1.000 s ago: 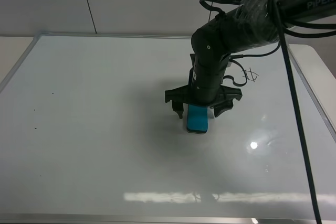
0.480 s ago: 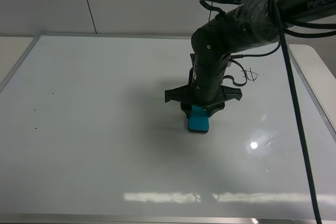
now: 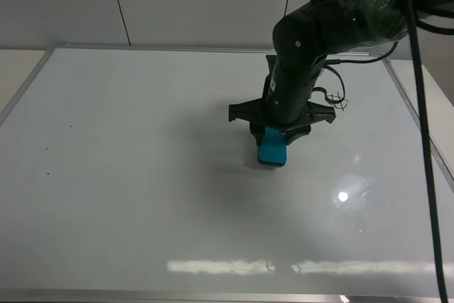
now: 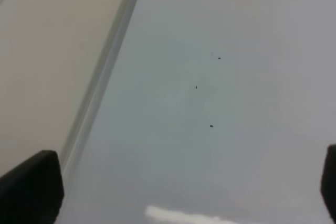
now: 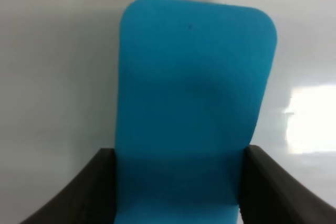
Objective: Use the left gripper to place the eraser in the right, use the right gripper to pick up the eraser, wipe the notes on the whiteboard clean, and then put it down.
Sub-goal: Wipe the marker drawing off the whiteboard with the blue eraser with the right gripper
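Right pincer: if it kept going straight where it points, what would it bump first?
The whiteboard, probably. The right pincer points down, shut on the blue eraser, which sticks out past it, so the eraser would press the board first. Whether they touch now is unclear.

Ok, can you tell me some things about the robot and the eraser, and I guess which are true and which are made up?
1. The fingers of the right gripper hold the blue rectangular eraser. True.
2. The eraser is red. False: it is blue.
3. A small black pen scribble is on the white whiteboard. True.
4. The left gripper is holding something. False: its fingers are wide apart with nothing between them.
5. The eraser covers the scribble. False: the scribble lies uncovered, off to the right of the eraser in the high view.
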Available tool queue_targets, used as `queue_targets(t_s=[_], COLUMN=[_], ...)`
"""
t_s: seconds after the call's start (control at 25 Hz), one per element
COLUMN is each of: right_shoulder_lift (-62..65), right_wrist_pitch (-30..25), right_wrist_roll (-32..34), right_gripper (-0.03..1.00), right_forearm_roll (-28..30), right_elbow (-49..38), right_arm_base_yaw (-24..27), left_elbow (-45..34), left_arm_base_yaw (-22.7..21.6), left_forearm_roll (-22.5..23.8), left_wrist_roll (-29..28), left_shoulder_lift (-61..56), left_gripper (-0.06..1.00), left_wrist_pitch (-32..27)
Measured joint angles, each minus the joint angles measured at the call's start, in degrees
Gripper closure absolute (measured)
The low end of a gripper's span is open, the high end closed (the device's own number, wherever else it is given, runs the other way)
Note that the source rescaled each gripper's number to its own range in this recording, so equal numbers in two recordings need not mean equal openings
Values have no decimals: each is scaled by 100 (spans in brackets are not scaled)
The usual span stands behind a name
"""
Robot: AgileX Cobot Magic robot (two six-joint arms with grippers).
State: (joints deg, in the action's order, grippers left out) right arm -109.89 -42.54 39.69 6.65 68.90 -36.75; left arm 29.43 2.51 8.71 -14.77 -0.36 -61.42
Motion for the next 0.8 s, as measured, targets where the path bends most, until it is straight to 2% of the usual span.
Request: queue_targets(t_s=[0.16,0.44,0.8], right_shoulder_lift=[163,253,216], right_wrist_pitch=[-154,-261,248], right_wrist_roll=[-156,-518,-608], right_gripper=[97,97,97], right_forearm_roll=[0,0,216], right_elbow=[0,0,0], right_arm_base_yaw=[292,1358,2209], left_elbow=[0,0,0], left_arm_base_yaw=[0,0,0], left_forearm_roll=[0,0,0], left_wrist_roll=[0,0,0], left_shoulder_lift=[0,0,0], left_gripper=[-6,-6,-6], left_wrist_pitch=[0,0,0])
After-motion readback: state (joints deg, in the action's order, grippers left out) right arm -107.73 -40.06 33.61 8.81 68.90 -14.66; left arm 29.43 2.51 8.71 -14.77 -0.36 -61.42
